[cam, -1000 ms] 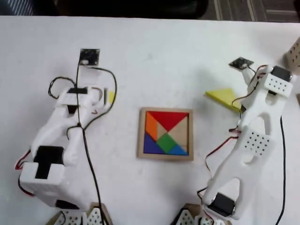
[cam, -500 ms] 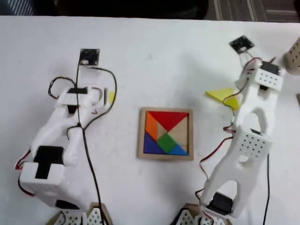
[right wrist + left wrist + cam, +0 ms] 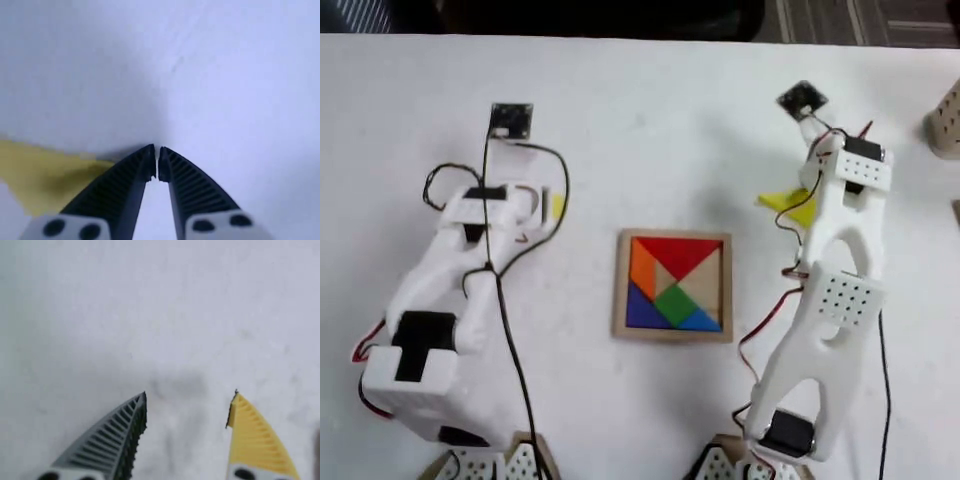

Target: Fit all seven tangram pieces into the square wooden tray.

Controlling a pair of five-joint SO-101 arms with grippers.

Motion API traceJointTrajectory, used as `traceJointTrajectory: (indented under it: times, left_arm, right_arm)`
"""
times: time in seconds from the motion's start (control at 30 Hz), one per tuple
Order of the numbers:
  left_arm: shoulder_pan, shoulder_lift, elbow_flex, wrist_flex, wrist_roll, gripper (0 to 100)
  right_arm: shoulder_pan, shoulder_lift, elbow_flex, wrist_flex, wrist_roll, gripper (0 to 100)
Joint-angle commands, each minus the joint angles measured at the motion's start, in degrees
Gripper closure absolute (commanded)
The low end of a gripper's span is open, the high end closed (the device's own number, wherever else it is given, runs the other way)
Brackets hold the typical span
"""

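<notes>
The square wooden tray (image 3: 620, 285) lies mid-table holding red (image 3: 677, 254), orange (image 3: 642, 268), blue (image 3: 640, 309), green (image 3: 675, 303) and light-blue (image 3: 701, 321) pieces; a wood-coloured area shows on its right side. A yellow triangle (image 3: 786, 204) lies on the table right of the tray, partly under the right arm (image 3: 847, 175). My right gripper (image 3: 155, 165) is shut and empty, its tips just beside the yellow triangle (image 3: 42, 172). My left gripper (image 3: 187, 407) stands open over bare table left of the tray, nothing between its fingers.
The left arm (image 3: 480, 225) sits left of the tray with a black cable (image 3: 510, 340) trailing toward the front edge. A perforated tan object (image 3: 947, 120) stands at the far right edge. White tabletop (image 3: 660, 130) stretches behind the tray.
The right arm has swung left and now covers part of the yellow triangle. The triangle, the tray and the left arm have stayed put.
</notes>
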Motion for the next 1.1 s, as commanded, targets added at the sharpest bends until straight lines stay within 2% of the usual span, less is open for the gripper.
traceJointTrajectory:
  times: [0.0,0.27,0.37,0.7,0.93,1.07]
  left_arm:
    - [-0.92,-0.22,-3.08,0.09,0.53,71]
    - [-0.92,-0.22,-3.08,0.09,0.53,71]
    - [-0.92,-0.22,-2.99,0.09,0.53,71]
    - [-0.92,-0.22,-2.99,0.09,0.53,71]
    - [-0.92,-0.22,-2.99,0.09,0.53,71]
    - [-0.92,-0.22,-2.99,0.09,0.53,71]
  right_arm:
    - [-1.01,-1.89,-0.97,11.74,6.86,98.1]
    - [0.04,-6.02,-0.97,32.13,11.43,98.1]
    - [1.1,-7.78,-0.62,36.7,11.16,98.1]
    - [5.67,-16.84,5.45,37.32,10.81,98.1]
    - [5.58,-35.21,30.33,36.18,11.43,98.1]
    - [4.09,-44.0,39.91,28.0,10.9,97.8]
